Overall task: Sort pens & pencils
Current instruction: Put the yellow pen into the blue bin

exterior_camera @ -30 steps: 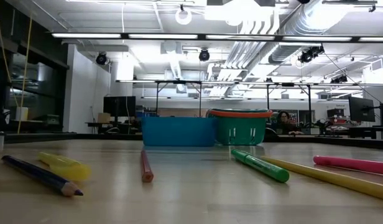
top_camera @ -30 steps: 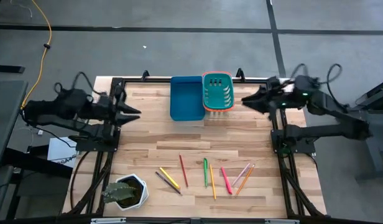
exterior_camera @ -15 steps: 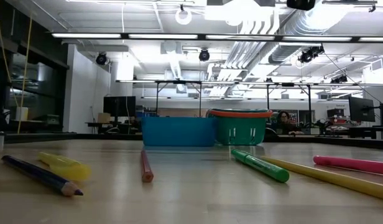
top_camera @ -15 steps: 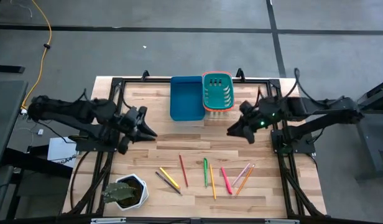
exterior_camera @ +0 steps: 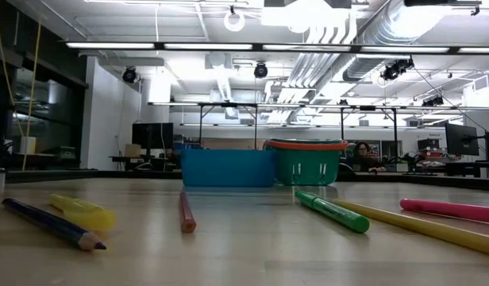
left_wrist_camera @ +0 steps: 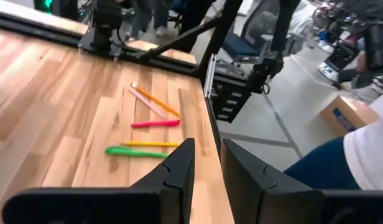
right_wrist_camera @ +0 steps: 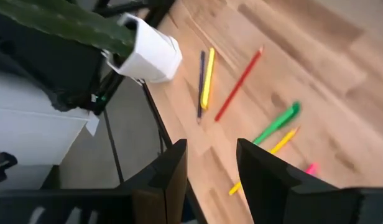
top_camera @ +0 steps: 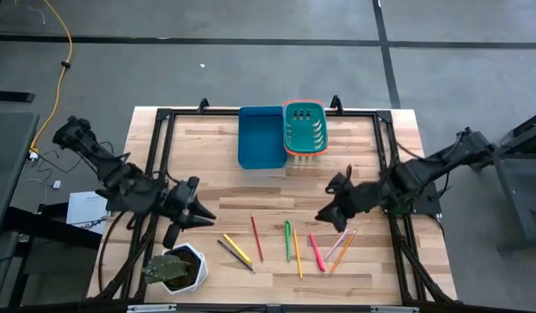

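the pens & pencils (top_camera: 290, 243) lie scattered in a loose row on the near part of the wooden table (top_camera: 224, 183), none of them moved since a second ago. both arms have swung down from the far corners toward them. the right gripper (top_camera: 329, 211) now hangs high above the row's right end, fingers partly open and empty. the left gripper (top_camera: 195, 211) hovers left of the row, its fingers a narrow gap apart, holding nothing. a potted cactus (top_camera: 175, 269) sits at the near left corner, just beside the leftmost pencils. at the far edge a blue bin (top_camera: 260, 137) and a green basket (top_camera: 304, 129) stand touching, well apart from the pens.
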{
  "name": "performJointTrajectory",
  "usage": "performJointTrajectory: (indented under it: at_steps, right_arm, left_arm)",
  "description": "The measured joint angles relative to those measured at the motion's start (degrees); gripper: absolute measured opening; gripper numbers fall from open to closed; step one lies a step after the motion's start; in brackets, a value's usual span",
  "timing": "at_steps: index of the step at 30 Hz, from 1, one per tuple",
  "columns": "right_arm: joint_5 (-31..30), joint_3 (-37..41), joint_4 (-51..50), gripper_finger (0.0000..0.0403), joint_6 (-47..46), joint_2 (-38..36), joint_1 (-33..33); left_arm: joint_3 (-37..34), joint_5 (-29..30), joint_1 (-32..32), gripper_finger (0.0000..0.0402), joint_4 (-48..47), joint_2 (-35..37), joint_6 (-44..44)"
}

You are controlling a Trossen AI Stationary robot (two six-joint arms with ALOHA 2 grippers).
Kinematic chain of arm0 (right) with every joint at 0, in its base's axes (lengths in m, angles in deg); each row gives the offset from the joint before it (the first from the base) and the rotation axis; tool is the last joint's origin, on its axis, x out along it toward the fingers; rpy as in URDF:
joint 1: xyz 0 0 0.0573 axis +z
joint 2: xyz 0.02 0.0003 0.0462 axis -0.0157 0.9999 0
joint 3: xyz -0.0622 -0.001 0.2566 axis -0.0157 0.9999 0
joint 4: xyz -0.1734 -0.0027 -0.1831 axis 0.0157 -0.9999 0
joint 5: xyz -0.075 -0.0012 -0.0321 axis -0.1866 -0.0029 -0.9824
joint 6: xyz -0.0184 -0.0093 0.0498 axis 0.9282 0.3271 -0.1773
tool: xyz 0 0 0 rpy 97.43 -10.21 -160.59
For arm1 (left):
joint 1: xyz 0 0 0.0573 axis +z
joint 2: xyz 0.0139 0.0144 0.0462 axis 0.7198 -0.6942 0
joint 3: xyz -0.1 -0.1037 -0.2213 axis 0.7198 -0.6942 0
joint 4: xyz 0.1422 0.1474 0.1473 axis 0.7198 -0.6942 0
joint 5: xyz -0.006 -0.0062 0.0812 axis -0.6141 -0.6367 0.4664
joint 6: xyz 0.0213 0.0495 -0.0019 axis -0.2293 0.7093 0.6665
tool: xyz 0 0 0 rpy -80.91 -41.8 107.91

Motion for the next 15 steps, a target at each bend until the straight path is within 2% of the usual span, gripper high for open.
performJointTrajectory:
  at_steps: [5, 15]
  right_arm:
    - [-0.4, 0.0, 0.2, 0.0131, -4.2, 5.2, 2.7]
    - [-0.8, 0.0, 7.6, 0.0131, -4.8, 11.4, 2.7]
  left_arm:
    - [0.0, 6.5, -4.4, 0.0067, -5.3, -1.5, -3.8]
    - [0.0, 8.0, -4.5, 0.0067, -9.0, -0.5, -0.4]
